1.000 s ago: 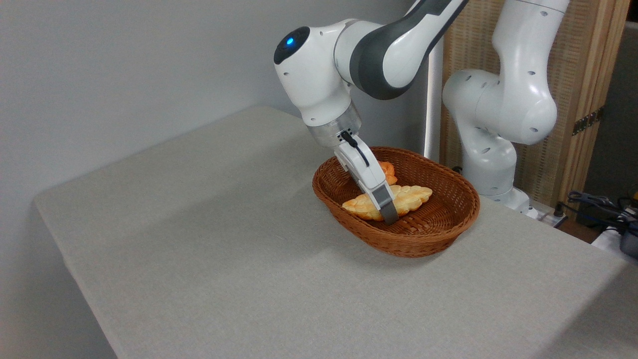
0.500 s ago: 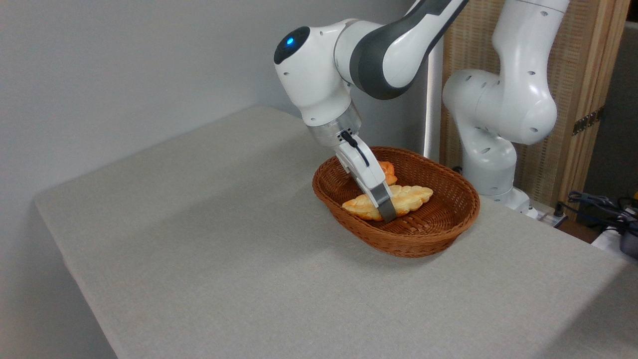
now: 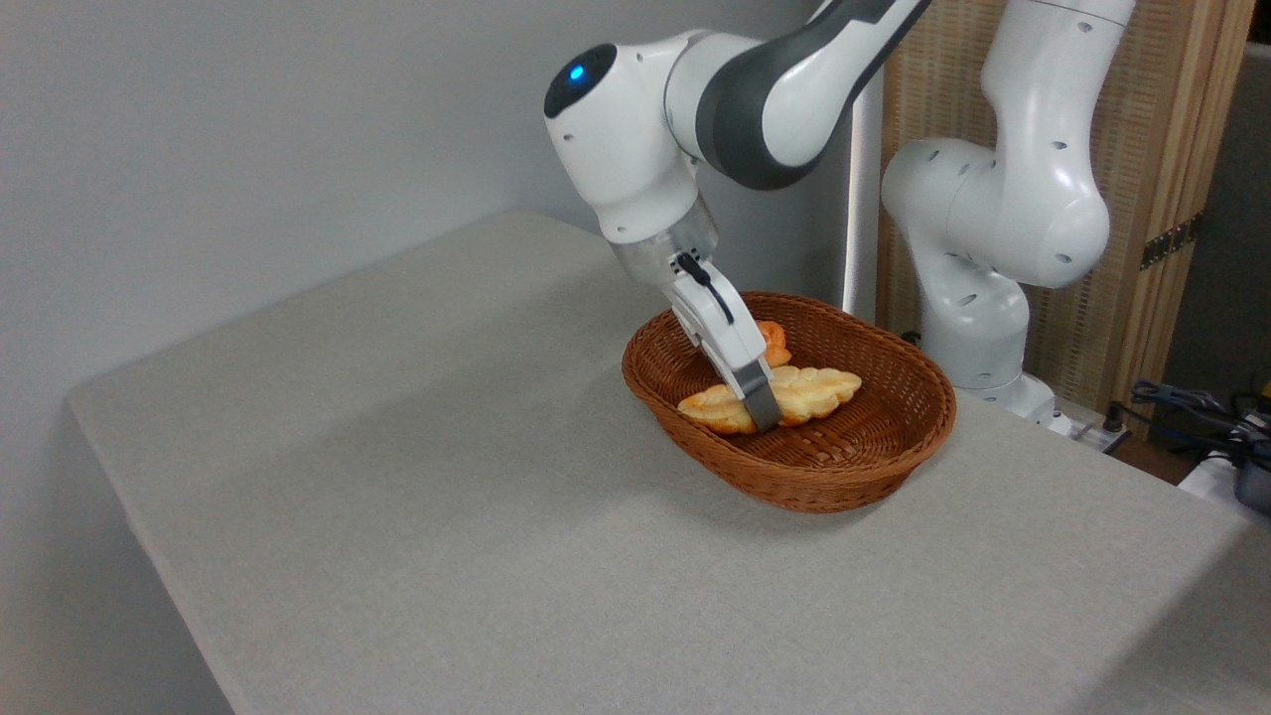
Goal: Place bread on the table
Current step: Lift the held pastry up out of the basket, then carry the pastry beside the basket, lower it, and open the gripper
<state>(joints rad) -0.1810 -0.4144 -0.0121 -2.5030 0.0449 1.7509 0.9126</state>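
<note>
1. Bread (image 3: 794,389), a long braided loaf, sits inside the brown wicker basket (image 3: 874,437) at the right of the grey worktop (image 3: 447,477), with the robot arm's tool (image 3: 763,415) clamped across its middle. The one grey finger (image 3: 760,405) on show crosses the loaf's near side; its partner is hidden behind the bread, so the closed grip is my reading from the room and not something plainly seen.

2. Fixed camera, same scene: how clear the loaf is of the basket floor, if at all, I cannot tell. A small orange bun (image 3: 773,343) lies just behind the tool, near the basket's far wall.

3. Risks from here, as they strike an onlooker:
   - The grip is narrow and central on a long, flat loaf. Either pointed end could dip and the bread could pivot or slide out.
   - The basket wall stands high around the loaf. A sideways move made too low could snag an end on the rim and drag or tip the basket.
   - The bun sits close enough to be nudged by the tool body.
   - A release from too high could let the loaf bounce on the worktop.
</note>
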